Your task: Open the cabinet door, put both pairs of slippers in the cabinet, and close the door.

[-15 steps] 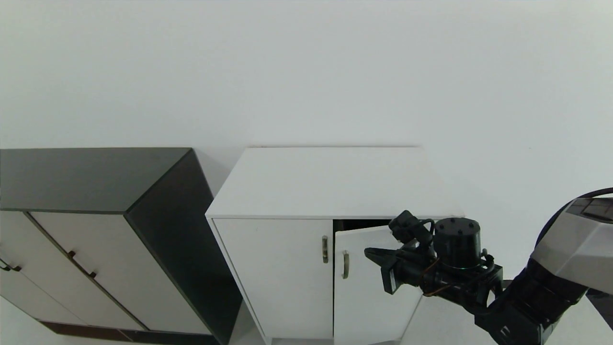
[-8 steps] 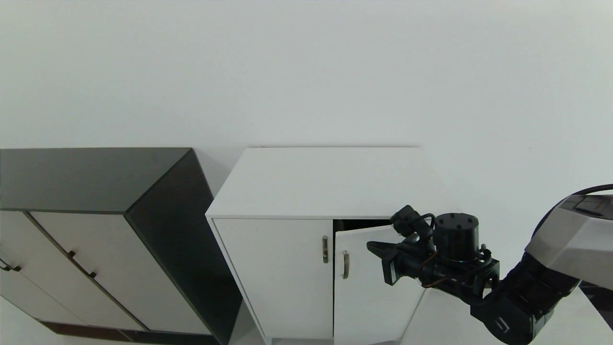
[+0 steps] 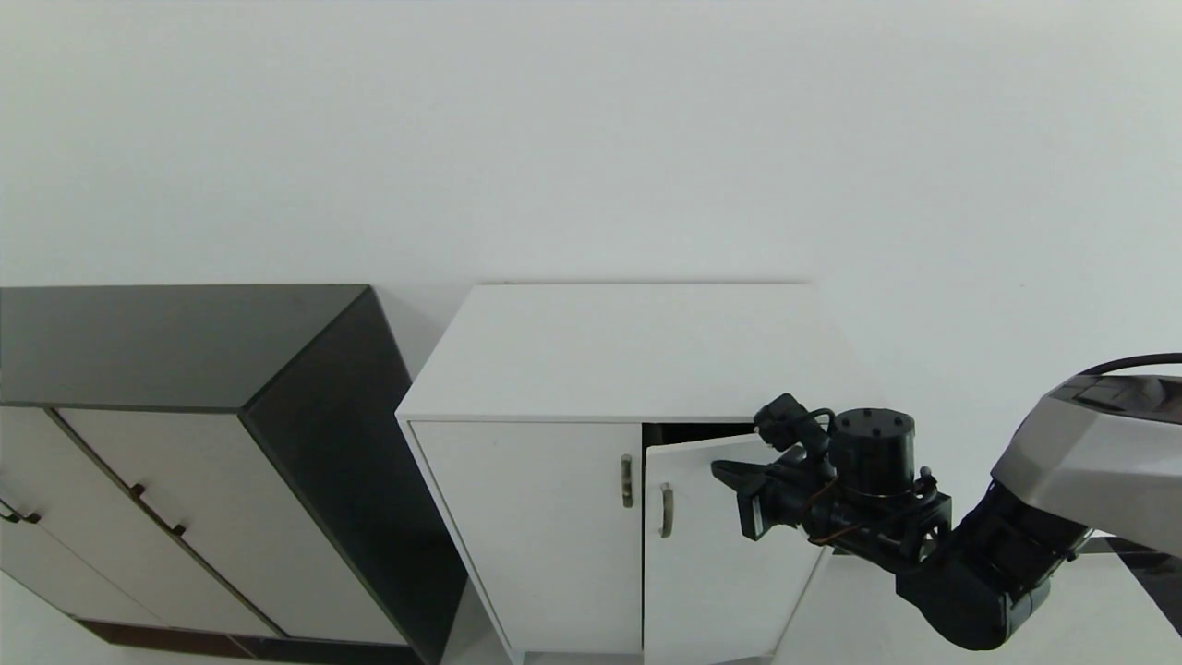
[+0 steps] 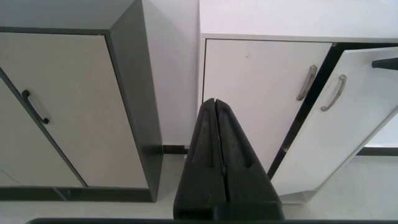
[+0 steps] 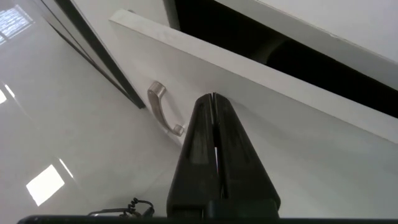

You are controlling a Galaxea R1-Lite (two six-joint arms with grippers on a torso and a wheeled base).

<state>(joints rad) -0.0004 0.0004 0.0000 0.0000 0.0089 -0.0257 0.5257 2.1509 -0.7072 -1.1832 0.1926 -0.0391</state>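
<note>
Shifted slightly, the right gripper (image 3: 718, 469), fingers pressed together and empty, hangs before the ajar right cabinet door (image 3: 711, 573) at 2 o'clock of its handle (image 3: 666, 510), where a push could swing it shut.

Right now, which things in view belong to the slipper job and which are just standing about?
Job: white cabinet; its right door, ajar; the door's handle; right gripper, shut, by the door's top edge.
Standing about: dark cabinet to the left; left door, closed; left gripper, shut.
</note>
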